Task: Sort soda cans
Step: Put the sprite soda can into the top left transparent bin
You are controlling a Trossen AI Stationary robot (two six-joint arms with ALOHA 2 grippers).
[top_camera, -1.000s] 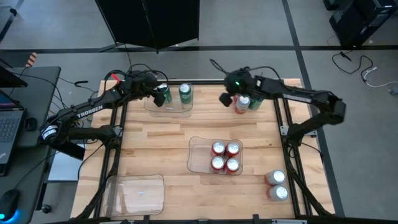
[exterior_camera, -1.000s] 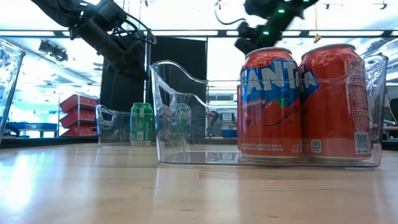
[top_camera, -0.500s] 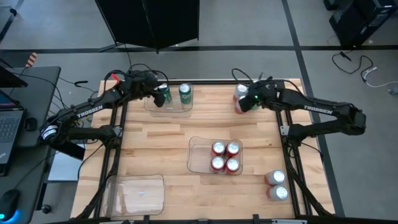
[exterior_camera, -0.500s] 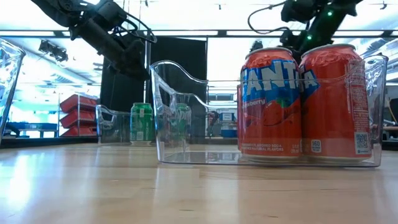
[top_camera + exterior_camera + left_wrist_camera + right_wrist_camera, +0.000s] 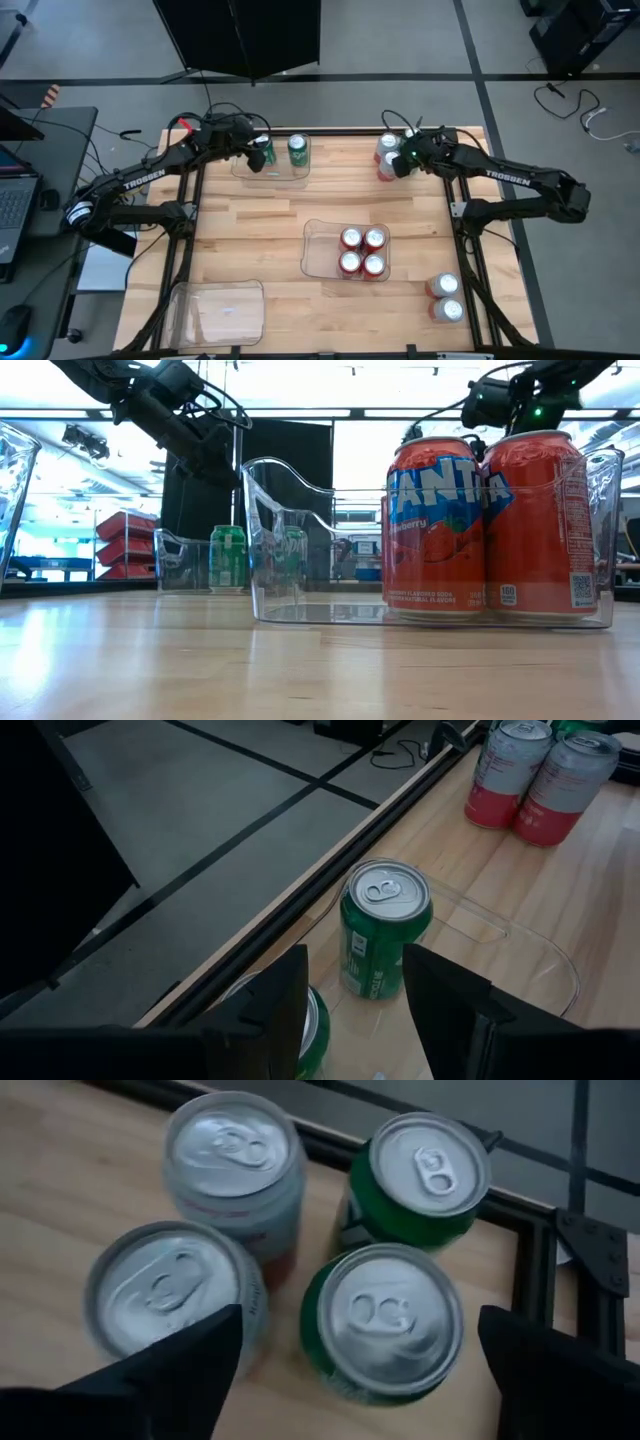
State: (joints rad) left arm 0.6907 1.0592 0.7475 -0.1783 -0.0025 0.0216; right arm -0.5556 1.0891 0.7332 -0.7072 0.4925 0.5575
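At the far right of the table stand two silver cans (image 5: 235, 1155) (image 5: 170, 1290) and two green cans (image 5: 425, 1170) (image 5: 385, 1320) in a tight cluster. My right gripper (image 5: 360, 1320) hangs open above the cluster and slants down; it (image 5: 398, 163) touches nothing. My left gripper (image 5: 355, 960) is open over the far-left clear tray (image 5: 270, 170). One green can (image 5: 385, 930) stands in that tray ahead of its fingers. Another green can (image 5: 315, 1025) stands just below the gripper, partly hidden by one finger.
A clear tray (image 5: 312, 250) at the table's middle holds several red cans (image 5: 361, 250); they fill the low view's right (image 5: 435, 525). Two silver cans (image 5: 443, 297) stand at the near right. Another clear tray (image 5: 220, 310) lies at the near left.
My right gripper has swung toward the table's right edge and sunk. It now hangs over the cluster of cans at the far right. On the way it has rolled about its own line and opened wide. My left arm has kept still.
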